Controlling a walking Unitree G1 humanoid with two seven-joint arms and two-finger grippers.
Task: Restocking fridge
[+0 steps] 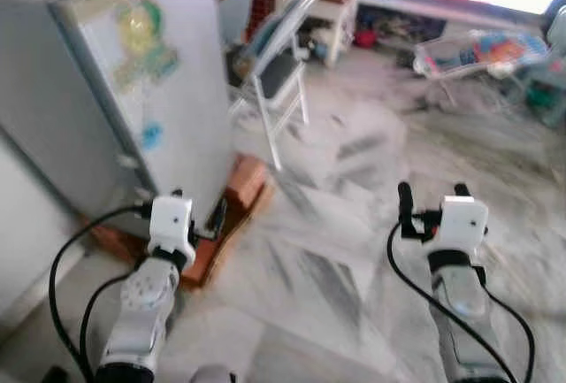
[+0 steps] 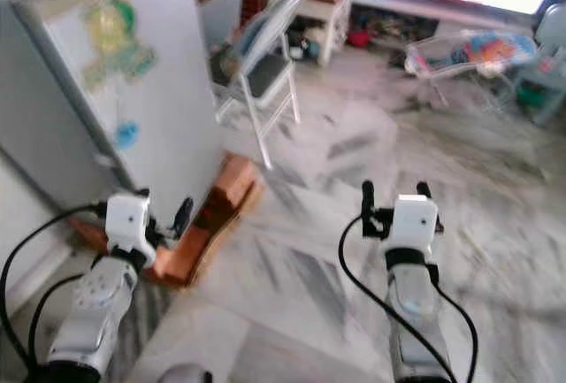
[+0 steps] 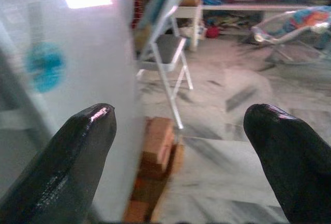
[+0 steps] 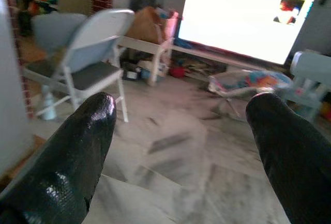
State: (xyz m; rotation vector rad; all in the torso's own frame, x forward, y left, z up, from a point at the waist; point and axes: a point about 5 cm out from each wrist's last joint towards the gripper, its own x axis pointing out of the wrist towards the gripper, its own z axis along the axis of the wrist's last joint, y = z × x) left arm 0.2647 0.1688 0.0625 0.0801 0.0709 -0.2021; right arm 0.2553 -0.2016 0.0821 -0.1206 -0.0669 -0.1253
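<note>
Both silver arms reach forward closest to the viewer, each ending in a white wrist block with black fingers; the left gripper [image 1: 205, 215] hangs just beside the lower corner of the fridge, and from its wrist camera the two fingers [image 3: 77, 146] stand wide apart with nothing between them; the right gripper [image 1: 433, 195] is out over bare marble floor [image 1: 354, 224], well apart from the fridge, its fingers likewise spread and empty.

Of everything else, the fridge [image 1: 133, 91] is biggest: a pale grey box on the robot's left, its door shut as far as I can tell, with a green-and-yellow sticker [image 1: 141, 38] high on the front and a small blue one [image 1: 152, 134] lower down; it sits raised on a stack of orange bricks [image 1: 239, 197]; beyond it a white folding chair [image 1: 279, 65] stands on the floor; further back a bright screen [image 4: 243, 22] glows above a low shelf, with a colourful baby bouncer [image 1: 478, 51] near it.

As for the job, I'd judge it has barely begun: neither claw carries anything to put away, I can see no groceries nearby, and the door would have to be opened first; the whole scene is blurred.
</note>
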